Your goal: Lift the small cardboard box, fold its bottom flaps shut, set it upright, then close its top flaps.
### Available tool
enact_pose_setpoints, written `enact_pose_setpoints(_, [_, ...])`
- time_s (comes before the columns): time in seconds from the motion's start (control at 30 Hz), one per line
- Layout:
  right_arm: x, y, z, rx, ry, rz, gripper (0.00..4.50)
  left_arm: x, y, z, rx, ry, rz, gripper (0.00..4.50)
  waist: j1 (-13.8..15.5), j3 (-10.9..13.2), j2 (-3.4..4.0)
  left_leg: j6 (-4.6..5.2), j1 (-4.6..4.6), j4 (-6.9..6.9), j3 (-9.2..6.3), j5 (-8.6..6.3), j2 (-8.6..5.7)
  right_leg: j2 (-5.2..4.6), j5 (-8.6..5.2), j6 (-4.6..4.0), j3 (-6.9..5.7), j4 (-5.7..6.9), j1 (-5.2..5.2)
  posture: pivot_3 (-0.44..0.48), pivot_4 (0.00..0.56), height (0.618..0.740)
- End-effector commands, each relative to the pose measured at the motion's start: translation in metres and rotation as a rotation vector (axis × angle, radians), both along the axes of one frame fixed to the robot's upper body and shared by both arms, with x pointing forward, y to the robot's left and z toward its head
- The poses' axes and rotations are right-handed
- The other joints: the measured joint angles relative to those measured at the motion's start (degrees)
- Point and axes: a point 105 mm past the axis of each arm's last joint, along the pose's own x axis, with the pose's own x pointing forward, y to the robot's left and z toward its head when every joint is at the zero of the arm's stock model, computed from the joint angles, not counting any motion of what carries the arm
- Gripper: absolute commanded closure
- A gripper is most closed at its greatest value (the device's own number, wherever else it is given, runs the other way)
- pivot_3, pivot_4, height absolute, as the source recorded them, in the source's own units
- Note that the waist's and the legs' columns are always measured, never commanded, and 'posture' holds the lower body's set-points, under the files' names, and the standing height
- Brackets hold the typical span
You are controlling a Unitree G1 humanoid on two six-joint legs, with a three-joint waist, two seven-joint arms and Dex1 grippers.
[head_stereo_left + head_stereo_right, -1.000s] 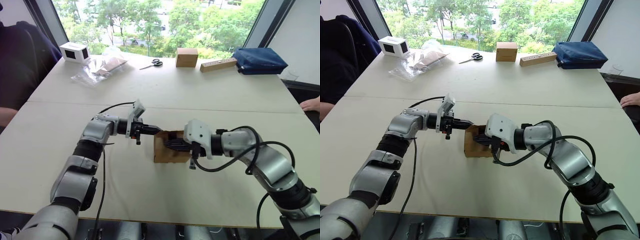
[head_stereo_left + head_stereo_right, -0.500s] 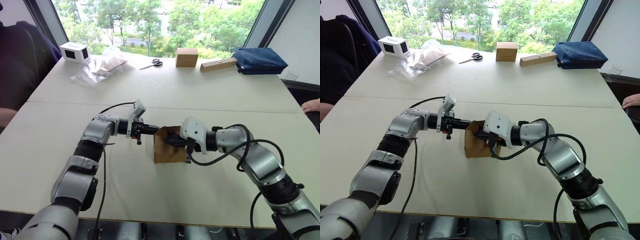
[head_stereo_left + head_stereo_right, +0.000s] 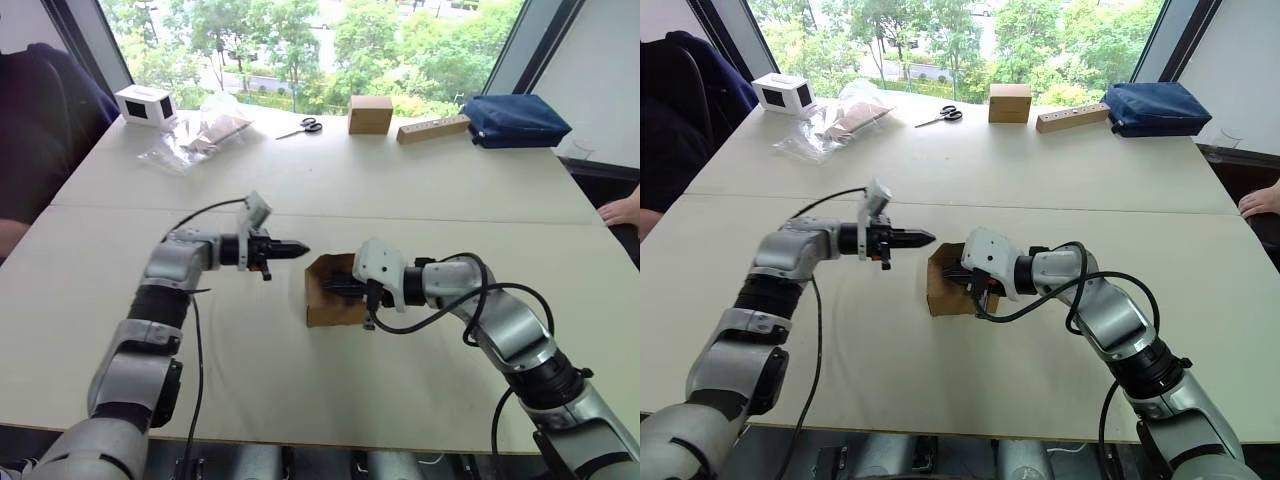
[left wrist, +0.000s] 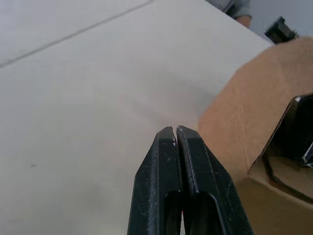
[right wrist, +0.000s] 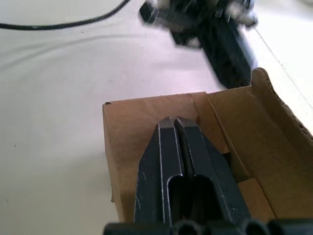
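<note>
Two grippers, both with fingers pressed together and nothing held. Left gripper (image 3: 298,250) has backed off to 9 o'clock of the small plain brown corrugated cardboard box (image 3: 326,303); half a second ago its tips were at the box's left edge, now there's clear table between. Right gripper (image 5: 175,128) is still reaching in from 3 o'clock, its closed black fingers lying over the box's open face and pointing at the far inner wall; can't tell whether they actually press on a flap.

Box sits on the pale wooden table (image 3: 330,400), mid-table, open face turned up, one rounded brown flap (image 4: 244,122) standing loose on the left side. It has barely shifted.

My read: left arm's retreat means no pinch from both sides now, so flaps aren't folded yet; early stage.
</note>
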Motion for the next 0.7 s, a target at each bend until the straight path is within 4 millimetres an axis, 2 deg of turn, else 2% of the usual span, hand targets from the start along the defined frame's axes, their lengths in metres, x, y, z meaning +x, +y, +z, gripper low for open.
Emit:
enact_pose_setpoints(0.03, [0.001, 0.0, 0.007, 0.024, -0.033, 0.0, 4.5, -0.042, 0.003, 0.038, -0.017, -0.087, -0.094, 4.44, -0.6, 0.0, 0.0, -0.06, -0.01, -0.01, 0.0, 0.03, 0.02, 0.01, 0.0, 0.0, -0.01, 0.0, 0.0, 0.0, 0.15, 0.74])
enact_pose_setpoints(0.13, [0.002, 0.0, 0.008, 0.03, -0.034, 0.002, 4.5, -0.074, -0.005, 0.036, 0.018, -0.07, -0.166, 4.44, -0.5, 0.0, 0.0, -0.13, 0.01, -0.03, -0.01, 0.07, 0.02, -0.07, 0.0, 0.0, 0.02, -0.01, 0.05, 0.0, 0.15, 0.74])
enact_pose_setpoints(0.23, [0.003, 0.001, 0.008, 0.032, -0.034, 0.006, 4.5, -0.094, -0.015, 0.027, 0.05, -0.048, -0.208, 4.44, -0.5, 0.0, 0.0, -0.05, 0.08, -0.02, -0.02, 0.02, -0.02, -0.09, 0.0, -0.01, 0.03, -0.02, 0.13, 0.0, 0.15, 0.74])
enact_pose_setpoints(0.43, [0.005, 0.001, 0.009, 0.033, -0.037, 0.012, 4.5, -0.096, -0.028, 0.008, 0.083, -0.031, -0.198, 4.44, -0.6, 0.0, 0.0, -0.03, 0.12, -0.02, -0.02, 0.02, -0.02, -0.05, -0.01, -0.01, 0.03, 0.0, 0.13, 0.0, 0.15, 0.74])
enact_pose_setpoints(0.7, [0.006, -0.001, 0.014, 0.033, -0.051, 0.002, 4.5, -0.093, -0.032, -0.01, 0.13, -0.021, -0.213, 4.44, -0.6, 0.0, 0.0, -0.03, 0.12, -0.02, 0.0, 0.02, -0.02, -0.04, -0.01, -0.02, 0.03, -0.01, 0.12, 0.0, 0.15, 0.74])
